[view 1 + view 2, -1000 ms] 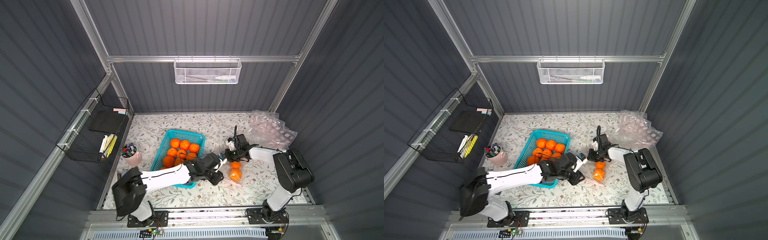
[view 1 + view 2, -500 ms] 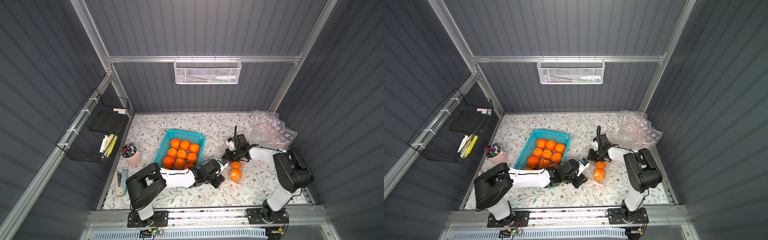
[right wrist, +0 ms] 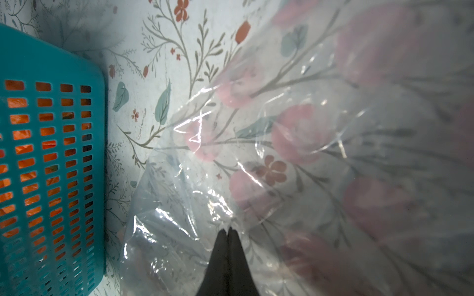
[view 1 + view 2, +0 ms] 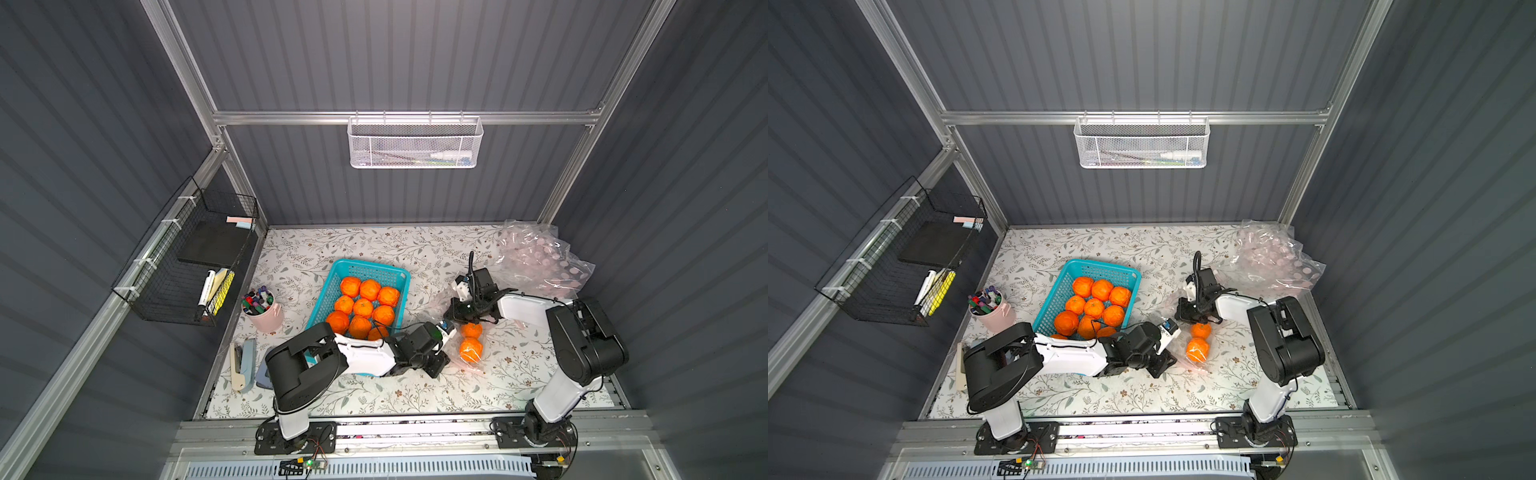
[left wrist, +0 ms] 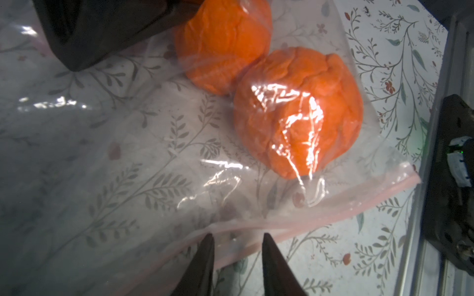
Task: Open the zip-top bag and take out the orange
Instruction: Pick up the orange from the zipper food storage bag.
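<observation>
bag (image 5: 154, 153): clear film with faint pink dots and a pink zip strip. It lies on the table (image 4: 374, 399) just right of the basket, between the two grippers, with the zip strip at its near end. Whether the seal is parted cannot be told.
left gripper (image 5: 238, 234): low at the near end of the bag, fingers spread with a clear gap. The zip strip runs across just past the tips, and no film is pinched.
stapler (image 4: 248, 359): pale blue, flat on the near left edge of the table.
near orange (image 5: 297, 115): inside the bag under glinting film, close to the zip strip.
far orange (image 5: 225, 43): inside the bag, touching the near orange on its far side.
cup (image 4: 266, 316): pink, upright and full of pens, left of the basket.
right gripper (image 3: 229, 229): at the far end of the bag, just beyond the far orange. Its fingers are pressed together, pinching a gather of the film.
basket (image 4: 365, 266): teal and slotted, mid-table.
loose oranges (image 4: 363, 307): packed in rows inside the basket.
spare bags (image 4: 540, 262): a crumpled clear heap in the far right corner.
rack (image 4: 187, 266): black wire, on the left wall, holding pens and a dark pad.
mesh tray (image 4: 415, 141): white, hung on the back wall rail.
</observation>
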Motion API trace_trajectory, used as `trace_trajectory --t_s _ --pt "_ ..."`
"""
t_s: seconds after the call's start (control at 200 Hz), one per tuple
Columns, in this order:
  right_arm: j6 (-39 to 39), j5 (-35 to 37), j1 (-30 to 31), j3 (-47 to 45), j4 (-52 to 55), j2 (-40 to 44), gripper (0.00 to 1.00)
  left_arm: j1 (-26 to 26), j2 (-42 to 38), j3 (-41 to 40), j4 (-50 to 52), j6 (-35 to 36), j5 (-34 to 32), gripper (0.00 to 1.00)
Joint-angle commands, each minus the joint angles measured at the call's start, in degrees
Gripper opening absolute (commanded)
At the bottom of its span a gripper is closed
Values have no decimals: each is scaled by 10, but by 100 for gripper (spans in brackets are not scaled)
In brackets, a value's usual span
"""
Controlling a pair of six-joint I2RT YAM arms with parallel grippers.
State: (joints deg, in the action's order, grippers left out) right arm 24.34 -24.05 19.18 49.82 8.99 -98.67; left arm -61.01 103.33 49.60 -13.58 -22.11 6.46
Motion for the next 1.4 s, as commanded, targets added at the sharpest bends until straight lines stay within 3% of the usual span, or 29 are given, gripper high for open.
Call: trace_trajectory --t_s 0.0,0.505,0.67,0.8,1.016,1.161,1.391 --pt "-6 5 1 -4 8 -9 4 -4 2 -12 -15 -3 7 33" --pt "-8 8 1 -3 11 -8 6 -9 26 10 -20 7 6 34" --pt "-16 43 1 -8 23 39 12 -9 21 5 -24 7 -1 35" --pt "-20 53 0 0 62 87 24 -9 13 1 -22 4 -14 38" --pt "-3 176 -4 7 189 187 34 -9 -14 -26 -36 0 -27 42" --pt "22 216 -6 -19 240 241 34 -9 -23 -35 -45 -6 -35 43" --pt "52 222 -7 -61 266 274 22 -9 -37 -42 -55 -25 -19 41"
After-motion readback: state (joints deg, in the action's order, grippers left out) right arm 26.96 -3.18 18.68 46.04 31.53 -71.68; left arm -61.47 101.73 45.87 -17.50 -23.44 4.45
